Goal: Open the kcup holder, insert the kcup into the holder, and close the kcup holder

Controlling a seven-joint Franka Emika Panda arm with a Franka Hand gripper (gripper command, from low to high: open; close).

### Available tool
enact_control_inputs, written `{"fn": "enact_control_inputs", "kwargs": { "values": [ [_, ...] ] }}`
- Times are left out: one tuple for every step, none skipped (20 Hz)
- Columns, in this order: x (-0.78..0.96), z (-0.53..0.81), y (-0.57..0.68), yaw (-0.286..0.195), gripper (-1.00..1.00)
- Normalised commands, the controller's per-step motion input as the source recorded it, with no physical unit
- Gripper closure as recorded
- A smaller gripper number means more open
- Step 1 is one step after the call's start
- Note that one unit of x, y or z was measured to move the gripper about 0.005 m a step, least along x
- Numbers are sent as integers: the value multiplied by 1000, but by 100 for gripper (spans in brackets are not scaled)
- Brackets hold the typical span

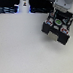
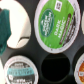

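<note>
A green-topped kcup [image 2: 56, 24] sits in the kcup holder [image 2: 35, 55] beside an empty slot [image 2: 56, 69].

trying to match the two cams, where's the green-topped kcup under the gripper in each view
Exterior view: the kcup sits in the kcup holder at the exterior view's upper right, just under the gripper.
Wrist view: the kcup fills much of the frame, its green foil top facing the camera.
Shared landmark: the empty slot in the black drawer; in the exterior view it is too small to pick out.

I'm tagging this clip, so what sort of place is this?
Probably a lab bench or test tabletop: a plain white table, a black kcup holder with coffee pods in its slots, and a white robot arm's base at the back.
</note>
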Motion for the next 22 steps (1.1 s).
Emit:
{"fn": "enact_control_inputs", "kwargs": {
  "values": [
    [355, 486, -346, 77, -100],
    [365, 464, -377, 75, -100],
    [407, 407, -393, 66, -100],
    [436, 372, -426, 63, -100],
    [497, 288, -445, 49, -100],
    [511, 263, -451, 47, -100],
    [539, 229, -442, 42, -100],
    [560, 188, -436, 40, -100],
    [572, 253, -420, 32, -100],
    [596, 211, -434, 28, -100],
    [604, 177, -426, 27, -100],
    [620, 152, -420, 25, -100],
    [630, 141, -415, 24, -100],
    [624, 136, -415, 26, -100],
    [626, 123, -412, 25, -100],
    [641, 103, -413, 23, -100],
    [671, 100, -408, 18, -100],
    [686, 96, -408, 16, -100],
    [717, 76, -375, 15, -100],
    [724, 39, -354, 14, -100],
    [723, -2, -326, 18, -100],
    [715, -15, -301, 21, -100]
  ]
}}
